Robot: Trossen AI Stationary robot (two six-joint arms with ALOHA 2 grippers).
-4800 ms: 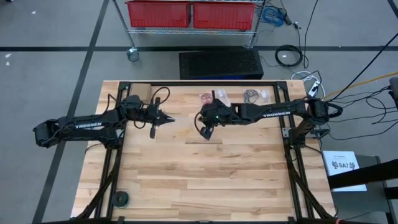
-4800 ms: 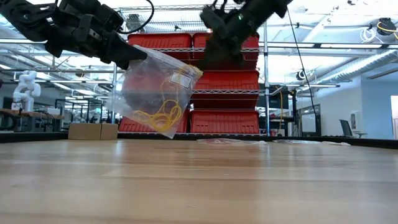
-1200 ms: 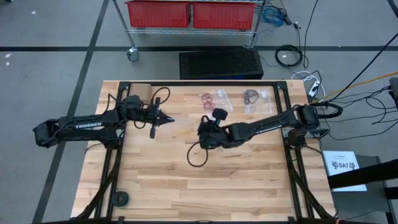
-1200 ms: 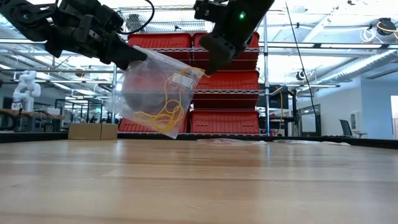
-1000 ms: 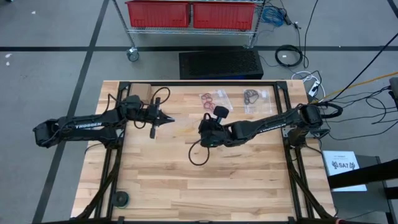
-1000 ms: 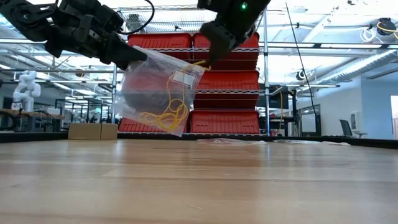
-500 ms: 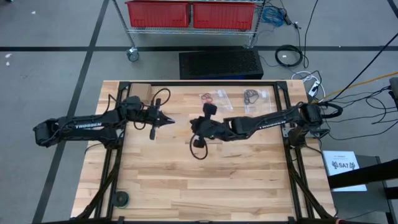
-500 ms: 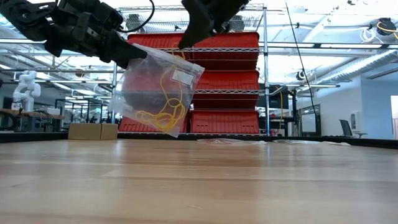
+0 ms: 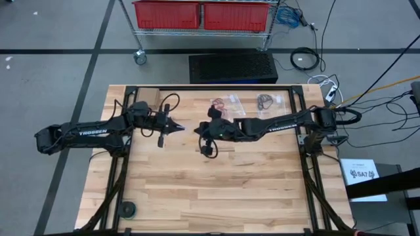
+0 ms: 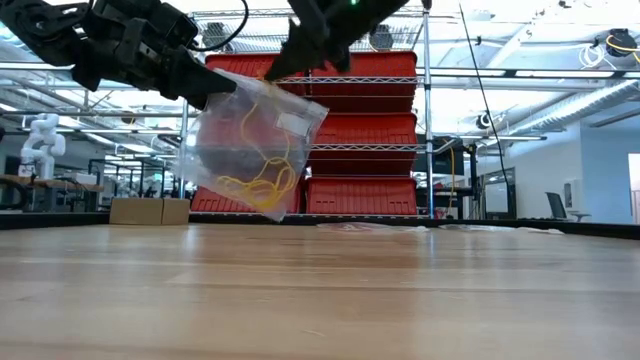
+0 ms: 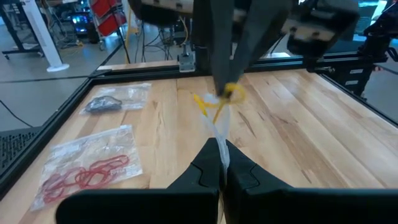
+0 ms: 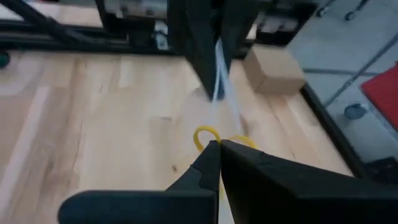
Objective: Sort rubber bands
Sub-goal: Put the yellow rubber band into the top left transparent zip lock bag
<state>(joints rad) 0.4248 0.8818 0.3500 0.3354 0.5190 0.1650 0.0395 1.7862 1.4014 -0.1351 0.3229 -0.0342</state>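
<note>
red bins back a wood table (image 9: 197, 190) where the left gripper (image 10: 205, 88) pinches a clear bag (image 10: 240, 140) aloft while the right gripper (image 10: 283, 62), clamped on a yellow band (image 12: 208, 135) at the bag's mouth, likely must open over it next.

Yellow rubber bands (image 10: 255, 183), clear bag (image 10: 232, 125), red bins (image 10: 365, 130)

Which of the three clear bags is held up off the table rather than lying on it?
The bag of yellow rubber bands, which hangs in the air from the left gripper. The bag of red bands and the bag of dark bands lie flat on the table.
</note>
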